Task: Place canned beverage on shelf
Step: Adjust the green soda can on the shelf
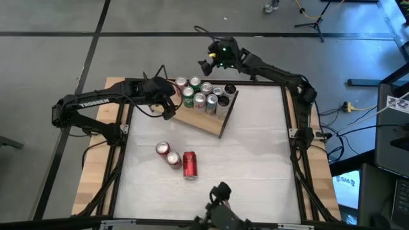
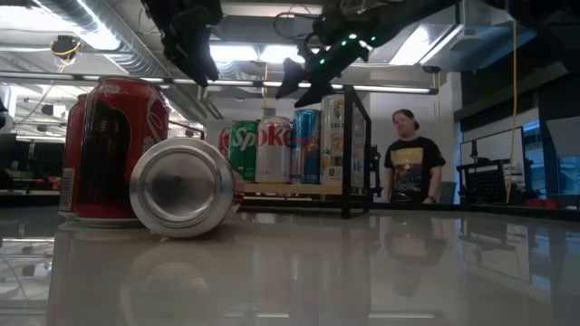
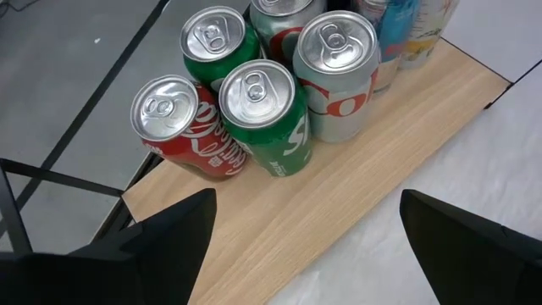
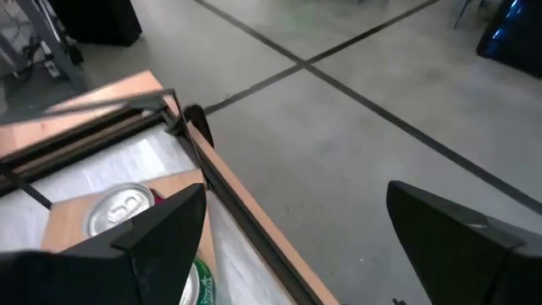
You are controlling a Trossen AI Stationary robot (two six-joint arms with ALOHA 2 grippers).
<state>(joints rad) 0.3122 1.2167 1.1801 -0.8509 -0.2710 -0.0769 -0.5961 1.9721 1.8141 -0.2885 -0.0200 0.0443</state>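
Note:
The shelf (image 1: 208, 120) is a light-brown board at the table's far middle. Several cans (image 1: 203, 94) stand upright on its far part; they also show in the left wrist view (image 3: 258, 102) and the low view (image 2: 285, 149). Two cans (image 1: 168, 154) stand upright on the table, and a red can (image 1: 190, 165) lies on its side beside them, its silver end (image 2: 181, 187) toward the near edge. My left gripper (image 1: 167, 107) hovers open and empty by the shelf's left end (image 3: 305, 246). My right gripper (image 1: 208, 62) is open and empty (image 4: 296, 246), up beyond the table's far edge.
The shelf's black wire support (image 2: 355, 149) stands at its right end. Wooden side strips (image 1: 96, 172) and black frame bars (image 1: 295, 121) run along the table's sides. A person (image 2: 412, 156) stands in the room beyond the table. Bare white tabletop (image 1: 255, 160) lies right of the loose cans.

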